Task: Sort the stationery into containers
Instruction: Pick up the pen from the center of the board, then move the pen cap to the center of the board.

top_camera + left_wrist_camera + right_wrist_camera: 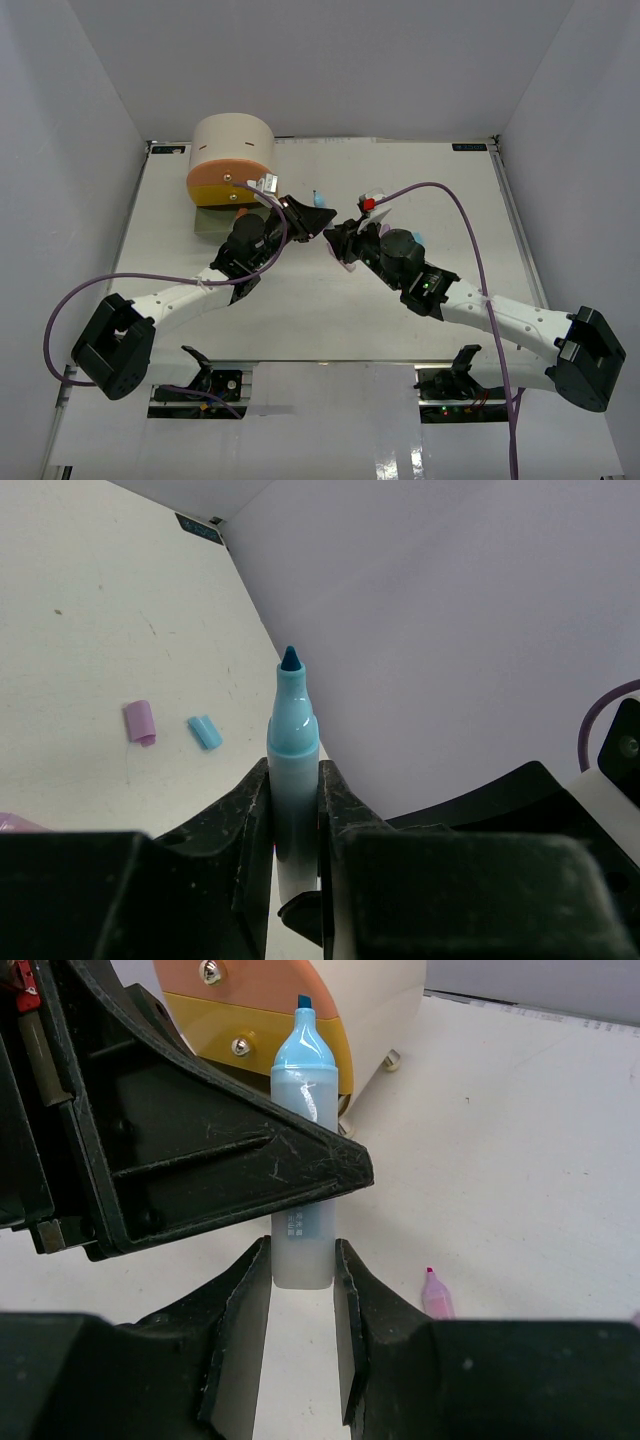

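We are mid-handover. The uncapped blue highlighter (303,1080) stands upright, its base clamped in the right end effector (302,1260) and its barrel clamped in the left end effector (294,780) just above. Next, we judge, one must let go before the highlighter goes to the drawer cabinet (385,1000) beyond.

My left arm (170,295) and right arm (505,318) have white shells along the long links and black motor housings at the joints. The biggest is a boxy black block (112,345) at each outer bend. A purple left cable (60,320) runs off one arm and a matching right cable (470,230) off the other. I see a small green light (428,284) on the right arm. The left tool (293,810) and right tool (302,1290) have black fingers, scuffed pale along the edges.
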{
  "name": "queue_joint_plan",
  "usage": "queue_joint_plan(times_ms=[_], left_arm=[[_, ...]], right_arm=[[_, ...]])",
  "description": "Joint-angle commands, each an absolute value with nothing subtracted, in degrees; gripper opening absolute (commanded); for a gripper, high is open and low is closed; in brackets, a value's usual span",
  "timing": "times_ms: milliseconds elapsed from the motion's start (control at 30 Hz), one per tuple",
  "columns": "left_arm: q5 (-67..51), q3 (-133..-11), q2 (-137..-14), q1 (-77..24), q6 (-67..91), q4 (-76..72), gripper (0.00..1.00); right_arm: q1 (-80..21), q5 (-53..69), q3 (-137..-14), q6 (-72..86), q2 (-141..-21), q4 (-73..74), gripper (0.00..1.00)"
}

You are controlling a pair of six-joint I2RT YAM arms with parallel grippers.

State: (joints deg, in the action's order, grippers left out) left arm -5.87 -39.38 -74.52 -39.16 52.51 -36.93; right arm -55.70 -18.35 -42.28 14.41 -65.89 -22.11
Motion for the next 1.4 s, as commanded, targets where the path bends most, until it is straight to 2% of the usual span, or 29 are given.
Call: queue_joint_plan(times_ms=[0,67,200,267,367,400,467,500,667,700,767,900,1000,1100,1267,1367], left_arm=[[-6.86,-40.96,-74.18,-39.46,52.47,-38.23,0.25],[-6.77,-40.96,-74.09,-39.46,52.30,-38.49,0.13],[-7.20,-40.96,-74.18,-39.46,51.95,-38.93,0.03],[-7.47,-40.70,-74.18,-39.46,51.42,-39.46,0.00],[-8.26,-40.08,-74.00,-39.46,50.10,-40.16,0.00],[-8.44,-39.90,-73.83,-39.38,49.58,-39.90,0.00],[-8.87,-39.64,-73.13,-39.29,47.64,-39.29,0.00],[-9.14,-39.29,-72.86,-38.94,46.77,-38.85,0.00],[-11.33,-38.06,-70.93,-36.75,39.65,-35.52,0.00],[-12.12,-37.97,-70.32,-36.13,38.51,-34.81,0.00],[-16.32,-38.14,-69.35,-33.77,35.70,-32.18,0.00],[-27.14,-38.41,-68.12,-27.79,31.74,-28.92,0.00],[-32.94,-39.81,-66.80,-24.79,25.35,-22.87,0.00],[-35.50,-41.31,-66.18,-24.43,18.23,-15.75,0.00],[-43.32,-41.83,-65.74,-24.43,13.89,-9.94,0.00],[-43.69,-42.71,-65.39,-24.43,11.08,-5.56,0.00]], right_arm=[[-56.25,-19.60,-42.54,14.50,-65.30,-26.72,0.08],[-56.16,-19.34,-42.36,14.59,-65.39,-26.54,0.08],[-56.16,-18.81,-41.84,15.03,-65.30,-25.93,0.08],[-56.16,-18.46,-41.75,15.38,-65.13,-25.14,0.13],[-56.16,-18.11,-41.05,15.64,-64.08,-23.12,0.34],[-56.16,-18.02,-40.87,16.08,-63.72,-21.55,0.47],[-56.16,-18.63,-39.99,16.00,-62.23,-19.52,0.61],[-56.08,-19.24,-39.82,16.08,-61.62,-18.21,0.72],[-55.37,-21.62,-36.92,16.70,-56.43,-9.50,0.90],[-55.28,-22.23,-36.57,16.79,-55.64,-8.19,0.98],[-53.89,-25.21,-35.78,16.87,-53.53,-4.32,0.90],[-49.67,-25.84,-35.33,16.17,-50.72,-0.09,0.90],[-40.11,-21.29,-36.20,17.75,-50.62,5.07,0.90],[-28.16,-17.14,-39.09,18.19,-54.73,9.21,0.90],[-20.84,-13.80,-44.56,17.49,-63.88,12.48,0.93],[-17.06,-12.31,-45.17,17.93,-69.07,11.95,0.97]])
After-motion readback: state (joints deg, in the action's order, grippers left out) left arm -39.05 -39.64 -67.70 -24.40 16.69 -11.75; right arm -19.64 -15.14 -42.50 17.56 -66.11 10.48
